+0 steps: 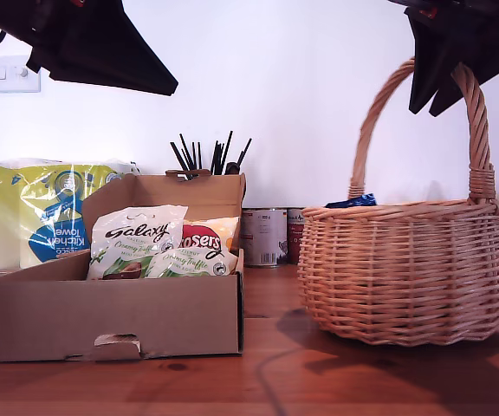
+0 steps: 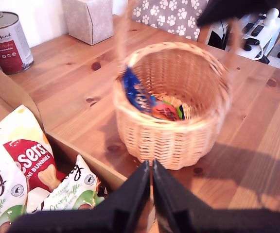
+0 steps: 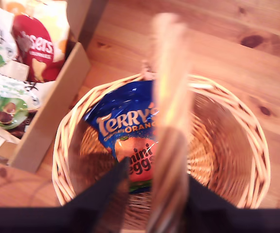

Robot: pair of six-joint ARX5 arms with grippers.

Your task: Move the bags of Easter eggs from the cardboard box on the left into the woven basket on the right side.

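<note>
Bright, even daylight. Basket [image 1: 414, 269] throws a soft shadow on the surface [image 1: 319, 381]. Second wrist view is motion-blurred and warm-tinted; basket handle [image 3: 171, 126] smeared, out of focus.

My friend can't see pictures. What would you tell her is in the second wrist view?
A blue Terry's orange mini eggs bag lies inside the woven basket, seen from above past its blurred handle. Beside the basket on the wooden table sits the cardboard box with Maltesers and Galaxy bags.

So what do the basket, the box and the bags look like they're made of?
The woven basket looks like tan wicker: interlaced strands and a wrapped handle. The cardboard box looks like matte brown corrugated card with a cut tab. The Galaxy bag and blue Terry's bag seem glossy plastic film, showing highlights and crinkles.
</note>
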